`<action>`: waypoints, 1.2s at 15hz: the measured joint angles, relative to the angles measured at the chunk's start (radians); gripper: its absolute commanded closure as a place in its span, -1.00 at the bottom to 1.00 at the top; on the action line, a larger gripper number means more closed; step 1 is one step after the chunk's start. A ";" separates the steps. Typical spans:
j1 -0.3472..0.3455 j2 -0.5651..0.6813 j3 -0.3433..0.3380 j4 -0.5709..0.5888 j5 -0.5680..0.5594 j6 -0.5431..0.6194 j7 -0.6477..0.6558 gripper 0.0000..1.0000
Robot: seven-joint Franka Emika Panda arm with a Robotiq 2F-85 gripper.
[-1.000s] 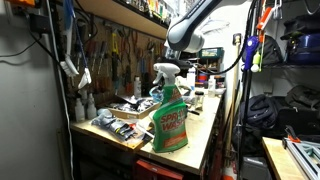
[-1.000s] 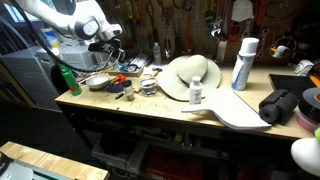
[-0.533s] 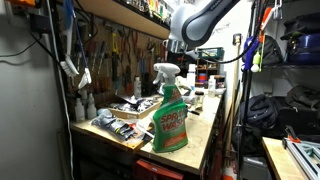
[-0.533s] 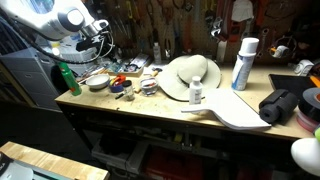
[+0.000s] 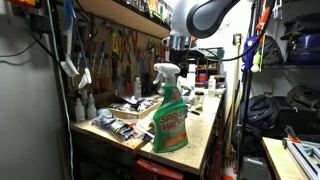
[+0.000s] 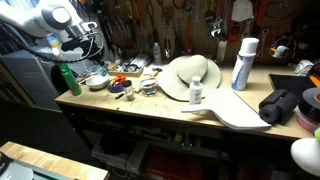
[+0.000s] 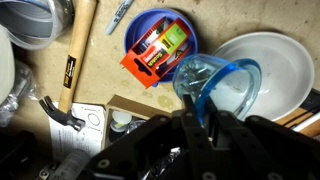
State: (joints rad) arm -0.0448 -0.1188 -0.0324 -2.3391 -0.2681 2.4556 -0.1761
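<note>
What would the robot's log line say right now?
hand: shut | holding: clear blue cup | nearby: white bowl, hammer

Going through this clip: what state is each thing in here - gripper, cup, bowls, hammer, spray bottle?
gripper: shut, fingers pinching the cup rim.
cup: held by the gripper, small metal pieces inside.
blue bowl: upright, small packets inside.
white bowl: upright, empty.
hammer: lying flat.
spray bottle: standing upright.

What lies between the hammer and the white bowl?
In the wrist view, a blue bowl with orange items lies between the hammer and the white bowl.
</note>
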 measured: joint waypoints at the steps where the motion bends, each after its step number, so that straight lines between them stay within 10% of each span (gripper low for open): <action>1: -0.001 0.003 0.001 0.001 -0.020 0.000 0.013 0.81; 7: 0.002 0.007 0.085 0.003 -0.441 -0.064 0.394 0.81; 18: 0.036 0.012 0.124 0.011 -0.550 -0.147 0.505 0.82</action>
State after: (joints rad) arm -0.0083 -0.1068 0.0913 -2.3285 -0.8182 2.3084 0.3289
